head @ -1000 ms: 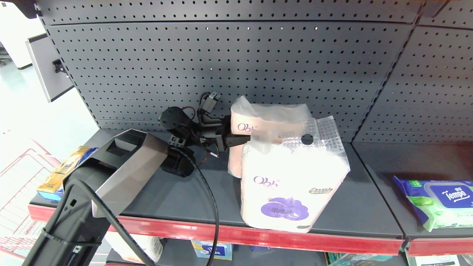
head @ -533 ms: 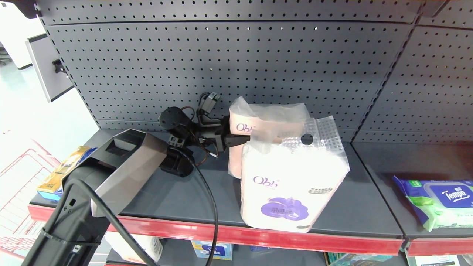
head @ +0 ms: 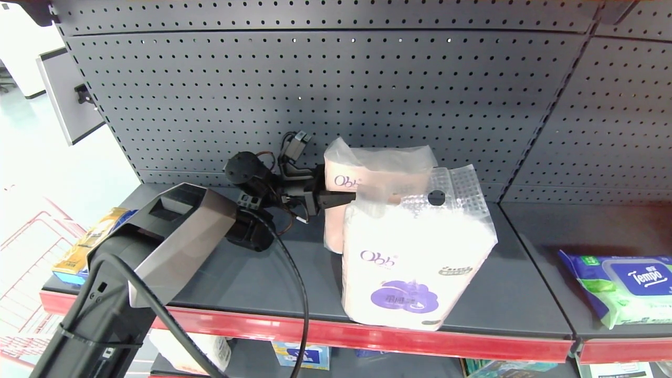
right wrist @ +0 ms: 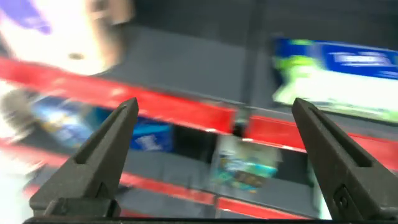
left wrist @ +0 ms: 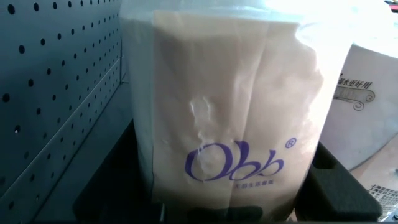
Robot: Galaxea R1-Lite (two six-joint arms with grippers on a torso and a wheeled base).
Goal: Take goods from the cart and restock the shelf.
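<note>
A beige tissue pack (head: 383, 168) in clear wrap stands at the back of the dark shelf (head: 262, 283), close to the pegboard. My left gripper (head: 336, 189) is shut on its left end, one finger along the front side and one behind. In the left wrist view the pack (left wrist: 236, 112) stands between the two dark fingers of my left gripper (left wrist: 221, 193). A larger white tissue pack (head: 415, 252) stands right in front of it, near the shelf's red edge. My right gripper (right wrist: 217, 162) is open and holds nothing, hanging in front of the red shelf edge (right wrist: 186, 106).
A wet wipes pack (head: 625, 286) lies on the neighbouring shelf section to the right. Yellow and blue boxes (head: 92, 239) sit at the shelf's left end. The red wire cart (head: 21, 262) is at the far left. More goods sit on the lower shelf.
The left gripper and the beige tissue pack have shifted slightly to the left along the back of the shelf. The front white pack has stayed put.
</note>
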